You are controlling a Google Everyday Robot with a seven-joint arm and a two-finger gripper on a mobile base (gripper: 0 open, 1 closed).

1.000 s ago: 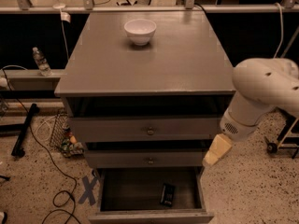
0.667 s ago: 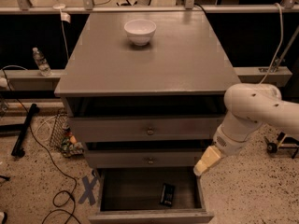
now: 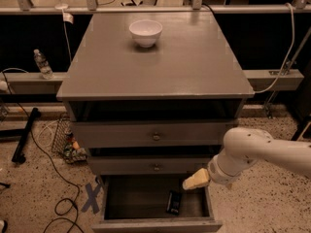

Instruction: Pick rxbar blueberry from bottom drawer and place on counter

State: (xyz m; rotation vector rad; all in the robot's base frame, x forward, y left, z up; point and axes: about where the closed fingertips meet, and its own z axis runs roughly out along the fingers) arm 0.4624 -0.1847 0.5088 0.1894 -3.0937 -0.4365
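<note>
The rxbar blueberry is a small dark wrapper lying flat on the floor of the bottom drawer, right of middle. The drawer is pulled open. My gripper, with pale yellowish fingers, hangs over the drawer's right part, just above and right of the bar, apart from it. It holds nothing. The white arm reaches in from the right. The counter is the grey cabinet top.
A white bowl stands at the back of the counter. Two upper drawers with round knobs are closed. A water bottle stands on a ledge at left. Cables and a wire basket lie on the floor left.
My arm has swung left and down, bringing the gripper from beside the cabinet's right edge to over the open bottom drawer near the bar.
</note>
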